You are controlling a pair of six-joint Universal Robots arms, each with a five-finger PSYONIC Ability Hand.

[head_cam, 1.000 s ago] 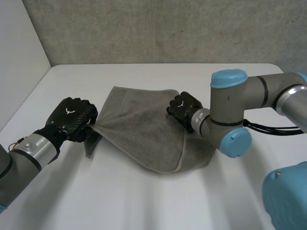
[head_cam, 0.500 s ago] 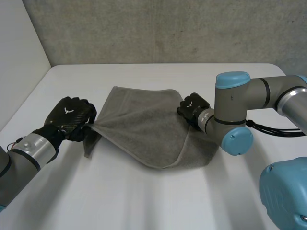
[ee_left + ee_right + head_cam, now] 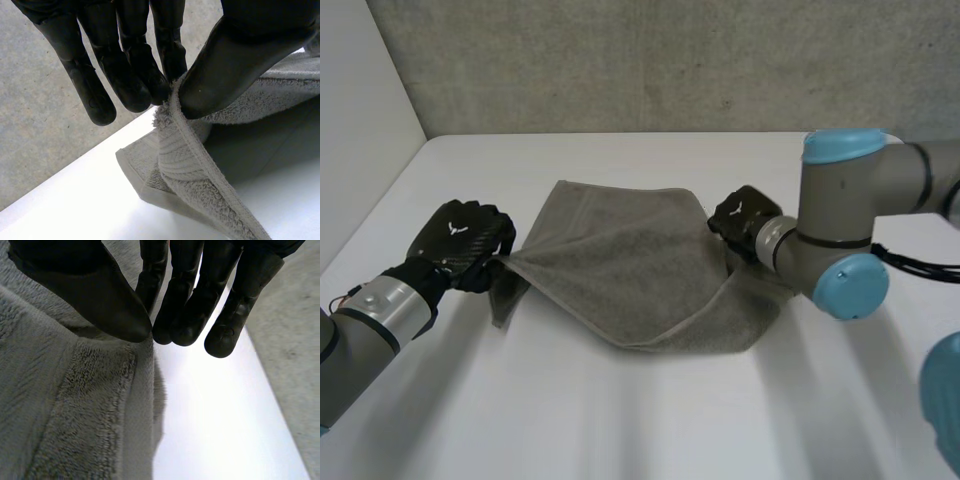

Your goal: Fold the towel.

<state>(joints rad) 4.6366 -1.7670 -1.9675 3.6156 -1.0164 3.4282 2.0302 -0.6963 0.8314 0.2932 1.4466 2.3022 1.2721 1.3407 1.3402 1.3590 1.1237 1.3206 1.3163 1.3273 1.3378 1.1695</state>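
A grey towel (image 3: 620, 270) lies partly folded on the white table (image 3: 620, 420), its upper layer stretched between my two hands. My left hand (image 3: 460, 240) is at the towel's left corner. In the left wrist view the hand (image 3: 125, 75) pinches that corner (image 3: 172, 107) between thumb and fingers and holds it off the table. My right hand (image 3: 745, 215) is at the towel's right edge. In the right wrist view this hand (image 3: 190, 305) has thumb and fingers closed together on the towel's hem (image 3: 145, 347), which rises off the table to them.
A grey concrete wall (image 3: 620, 60) stands behind the table's far edge. The table's left edge (image 3: 380, 200) runs close by my left arm. White tabletop spreads in front of the towel and to the right of my right hand (image 3: 215, 415).
My right hand has moved right across the towel to its right edge and closed on the hem. The towel's upper layer has spread wider. My left hand kept its grip.
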